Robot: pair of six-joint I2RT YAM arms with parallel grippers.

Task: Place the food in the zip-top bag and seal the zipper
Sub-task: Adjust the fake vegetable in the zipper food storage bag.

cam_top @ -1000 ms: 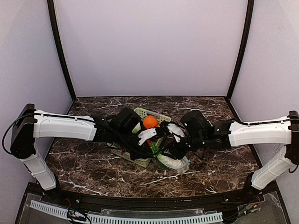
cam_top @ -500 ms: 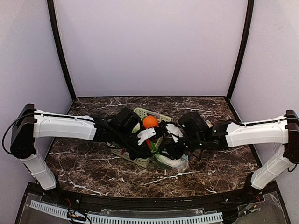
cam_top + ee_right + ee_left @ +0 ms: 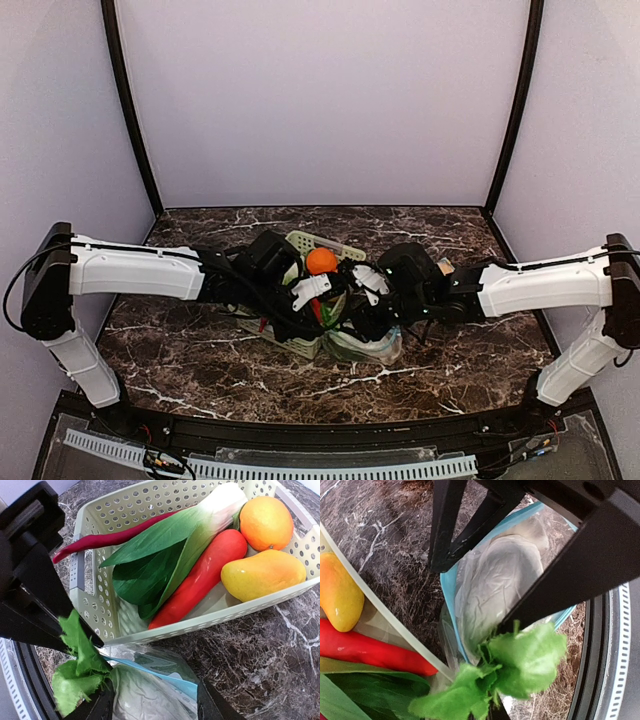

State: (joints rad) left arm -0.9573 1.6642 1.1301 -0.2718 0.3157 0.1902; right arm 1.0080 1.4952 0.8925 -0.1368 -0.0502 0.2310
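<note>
- The pale green lattice basket [image 3: 95,595] holds five pieces of food:
  - an orange [image 3: 265,522]
  - a yellow mango-shaped fruit [image 3: 262,575] just beside the orange
  - a thick red pepper [image 3: 200,577]
  - a thin dark red chilli [image 3: 100,541] along one wall
  - a leafy green with a white stalk [image 3: 150,565] lying across the middle
- The clear zip-top bag [image 3: 175,682], blue along its zipper, lies on the marble tabletop [image 3: 200,350] just beside the basket, with its mouth unsealed.
- A pale crinkled thing [image 3: 495,580] shows through the bag's film; I cannot tell what it is.
- A ruffled green leaf [image 3: 520,665] sits at the bag's mouth, touching the rim. How far it reaches inside is hidden.
- The left gripper [image 3: 501,625] has its jaws pressed together, pinching that leaf right at the rim. Whether the film is caught too cannot be told.
- The right gripper [image 3: 155,695] has its jaws spread, one finger on each side of the bag's mouth, gripping nothing.
- Compared with a second ago, the right arm has slid left toward the bag and its jaws stand wider. The left arm, basket and orange lie as before.
</note>
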